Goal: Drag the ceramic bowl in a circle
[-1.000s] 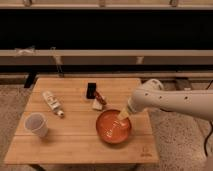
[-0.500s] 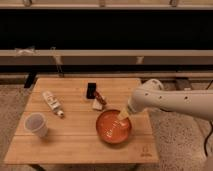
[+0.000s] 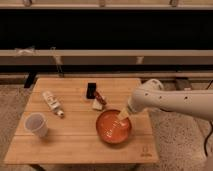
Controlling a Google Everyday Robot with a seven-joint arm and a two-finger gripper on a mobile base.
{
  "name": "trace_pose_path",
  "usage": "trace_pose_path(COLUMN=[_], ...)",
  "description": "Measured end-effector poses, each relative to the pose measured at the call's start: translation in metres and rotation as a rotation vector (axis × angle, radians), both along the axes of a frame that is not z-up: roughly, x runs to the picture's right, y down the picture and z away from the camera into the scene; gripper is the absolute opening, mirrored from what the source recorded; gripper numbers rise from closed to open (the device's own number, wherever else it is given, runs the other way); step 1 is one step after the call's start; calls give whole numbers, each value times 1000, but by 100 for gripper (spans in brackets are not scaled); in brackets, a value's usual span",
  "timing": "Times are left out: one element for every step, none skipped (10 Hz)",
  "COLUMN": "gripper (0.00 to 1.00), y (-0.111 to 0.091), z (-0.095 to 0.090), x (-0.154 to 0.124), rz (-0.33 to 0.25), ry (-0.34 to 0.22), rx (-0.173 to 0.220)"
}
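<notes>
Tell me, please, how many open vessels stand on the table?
2: the bowl, front right, with the gripper hovering above it, and the cup, front left. None appears hidden.

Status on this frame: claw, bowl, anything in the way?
Claw open, tips down above the ceramic bowl. Bowl flat on the table, front right. Small packets close behind its rim; white cup far left.

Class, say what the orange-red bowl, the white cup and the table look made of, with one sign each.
The ceramic bowl: glazed ceramic, likely; glossy sheen. The cup: thin plastic, probably; translucent white. The table: wood, matte; visible planks and grain. The gripper hovers above the bowl, open.
</notes>
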State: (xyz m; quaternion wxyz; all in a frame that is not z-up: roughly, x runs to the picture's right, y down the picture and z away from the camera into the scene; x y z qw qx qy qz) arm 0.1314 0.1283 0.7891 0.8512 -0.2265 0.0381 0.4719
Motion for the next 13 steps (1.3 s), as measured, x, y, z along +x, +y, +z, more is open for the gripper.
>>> trace_pose_path(gripper=[80, 80, 80, 80, 80, 80, 80, 80, 80, 80, 80, 80, 80], y=[0, 0, 0, 0, 0, 0, 0, 0, 0, 0, 0, -1, -2], z=[0, 0, 0, 0, 0, 0, 0, 0, 0, 0, 0, 4, 12], x=[0, 0, 0, 0, 0, 0, 0, 0, 0, 0, 0, 1, 3], rz=[0, 0, 0, 0, 0, 0, 0, 0, 0, 0, 0, 5, 12], ry=[0, 0, 0, 0, 0, 0, 0, 0, 0, 0, 0, 4, 9], rx=[0, 0, 0, 0, 0, 0, 0, 0, 0, 0, 0, -5, -10])
